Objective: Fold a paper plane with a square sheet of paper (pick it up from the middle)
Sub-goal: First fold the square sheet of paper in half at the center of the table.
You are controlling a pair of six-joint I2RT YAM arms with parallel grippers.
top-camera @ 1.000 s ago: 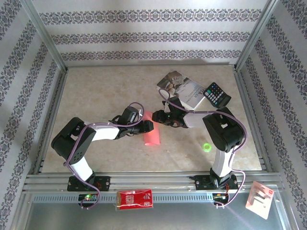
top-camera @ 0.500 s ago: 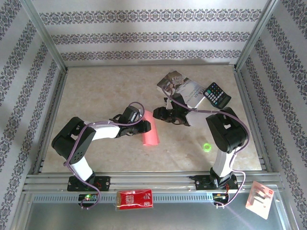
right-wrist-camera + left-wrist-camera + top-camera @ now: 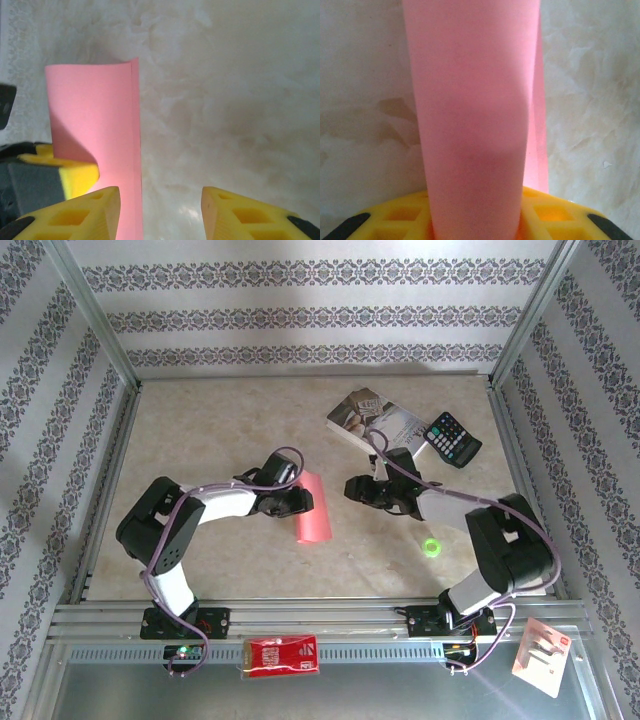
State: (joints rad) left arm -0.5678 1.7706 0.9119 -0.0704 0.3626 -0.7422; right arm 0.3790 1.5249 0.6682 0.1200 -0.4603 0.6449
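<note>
Your right gripper [image 3: 356,489] has backed off to the right of the square sheet of paper [image 3: 313,510], and that arm's elbow has swung out toward the lower right. Your left gripper [image 3: 297,502] has narrowed onto the sheet and now pinches its left side. In the left wrist view the pink paper rises from between the yellow ribbed pads [image 3: 395,220].

The right gripper's jaws stand spread with nothing between them. In its wrist view the sheet's straight long edge runs just beside the left-hand finger [image 3: 90,210].

The sheet is thin, matte pink-red paper, doubled over into a narrow strip. Its layers bow apart in a soft curl instead of lying creased flat. It sits just left of the centre of the top view on the marbled beige tabletop [image 3: 200,430]. Its long axis runs nearly straight up and down the frame, and both ends are blunt and square, so it points neither way.

You have wide bare tabletop to the upper left. At the upper right lie a paperback book [image 3: 385,425] and a black calculator [image 3: 452,438], touching each other. A small green thing [image 3: 432,546] lies lower right of the sheet, near the right arm. Aluminium rails [image 3: 300,618] edge the table.
</note>
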